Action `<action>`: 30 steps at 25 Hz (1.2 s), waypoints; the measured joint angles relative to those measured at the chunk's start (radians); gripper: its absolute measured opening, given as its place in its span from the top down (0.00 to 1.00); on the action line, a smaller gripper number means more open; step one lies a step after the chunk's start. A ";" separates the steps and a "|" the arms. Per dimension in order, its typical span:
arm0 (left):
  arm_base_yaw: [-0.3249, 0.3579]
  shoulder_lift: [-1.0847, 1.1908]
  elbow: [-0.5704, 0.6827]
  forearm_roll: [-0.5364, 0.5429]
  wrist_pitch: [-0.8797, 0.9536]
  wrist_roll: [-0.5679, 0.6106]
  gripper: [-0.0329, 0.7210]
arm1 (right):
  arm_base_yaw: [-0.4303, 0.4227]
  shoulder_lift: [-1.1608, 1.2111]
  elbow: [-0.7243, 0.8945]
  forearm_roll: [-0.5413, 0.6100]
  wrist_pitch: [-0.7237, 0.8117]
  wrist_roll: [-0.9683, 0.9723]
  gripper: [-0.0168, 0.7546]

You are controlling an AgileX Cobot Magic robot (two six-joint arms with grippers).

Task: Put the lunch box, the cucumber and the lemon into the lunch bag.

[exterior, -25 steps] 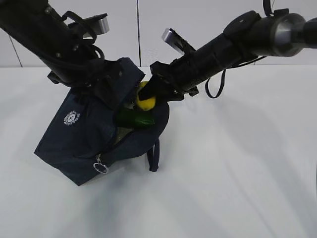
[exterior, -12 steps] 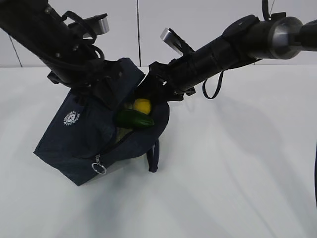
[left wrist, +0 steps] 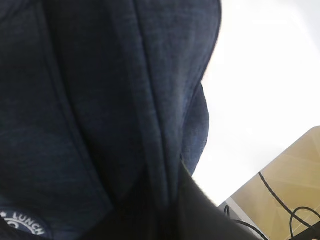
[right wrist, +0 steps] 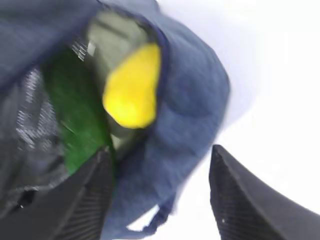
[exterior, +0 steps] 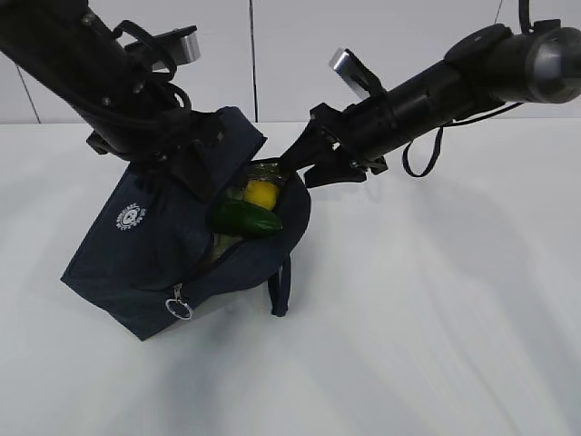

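Bag (exterior: 154, 245): navy, on the white table (exterior: 436, 318), left of centre, tipped, its open mouth facing up and right; ring pull (exterior: 180, 309) hanging at the near corner.
In the bag: lemon (exterior: 261, 193), cucumber (exterior: 245, 218) and a pale green lid, the box (right wrist: 112, 35), under them.
Lemon: at the far right of the mouth, just above the cucumber; in the right wrist view its long axis runs up to the right.
Cucumber: long axis lies across the mouth, left to right, right end slightly nearer.
Left gripper (exterior: 195, 163): pressed together on the bag's far flap, holding the mouth open.
Right gripper (exterior: 304, 154): fingers (right wrist: 240, 200) spread, holding nothing, just right of the mouth, above the rim.
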 joint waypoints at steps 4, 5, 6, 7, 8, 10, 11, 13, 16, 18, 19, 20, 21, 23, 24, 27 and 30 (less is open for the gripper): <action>0.000 0.000 0.000 0.000 0.000 0.000 0.95 | -0.026 0.000 0.000 -0.028 0.022 0.027 0.38; 0.000 0.000 0.000 0.000 0.000 0.000 0.95 | -0.026 0.000 0.000 -0.054 0.022 0.041 0.38; 0.000 0.000 0.000 0.000 0.000 0.000 0.95 | -0.026 0.000 0.000 -0.083 0.024 0.054 0.38; 0.000 0.000 0.000 0.000 0.000 0.000 0.95 | -0.026 0.001 0.000 -0.104 0.028 0.064 0.38; 0.000 0.000 0.000 0.000 0.000 0.000 0.95 | -0.026 0.006 0.000 -0.114 0.039 0.069 0.38; 0.000 0.000 0.000 0.000 0.000 0.002 0.95 | -0.026 0.026 0.000 -0.120 0.056 0.082 0.38; 0.000 0.000 0.000 0.000 0.001 0.002 0.95 | -0.026 0.036 0.000 -0.120 0.060 0.083 0.38; 0.000 0.000 0.000 0.000 0.001 0.002 0.95 | -0.026 0.053 0.015 -0.118 0.060 0.087 0.38; 0.000 0.000 0.000 0.000 0.001 0.002 0.95 | -0.026 0.070 0.029 -0.089 0.061 0.088 0.40; 0.000 0.000 0.000 0.000 0.002 0.002 0.95 | -0.026 0.075 0.031 -0.067 0.061 0.086 0.41; 0.000 0.000 0.000 0.000 0.002 0.002 0.95 | -0.024 0.077 0.031 -0.046 0.061 0.078 0.42; 0.000 0.000 0.000 0.000 0.002 0.002 0.95 | -0.021 0.084 0.031 -0.021 0.061 0.071 0.42; 0.000 0.000 0.000 0.000 0.002 0.002 0.95 | -0.019 0.088 0.031 0.004 0.062 0.067 0.42; 0.000 0.000 0.000 0.000 0.002 0.002 0.95 | -0.008 0.104 0.031 0.039 0.063 0.063 0.43; 0.000 0.000 0.000 0.002 0.002 0.002 0.95 | -0.003 0.114 0.031 0.048 0.063 0.061 0.44; 0.000 0.000 0.000 0.002 0.002 0.004 0.95 | 0.013 0.132 0.031 0.054 0.061 0.060 0.58; 0.000 0.000 0.000 0.004 0.003 0.004 0.95 | 0.015 0.134 0.031 0.057 0.056 0.060 0.86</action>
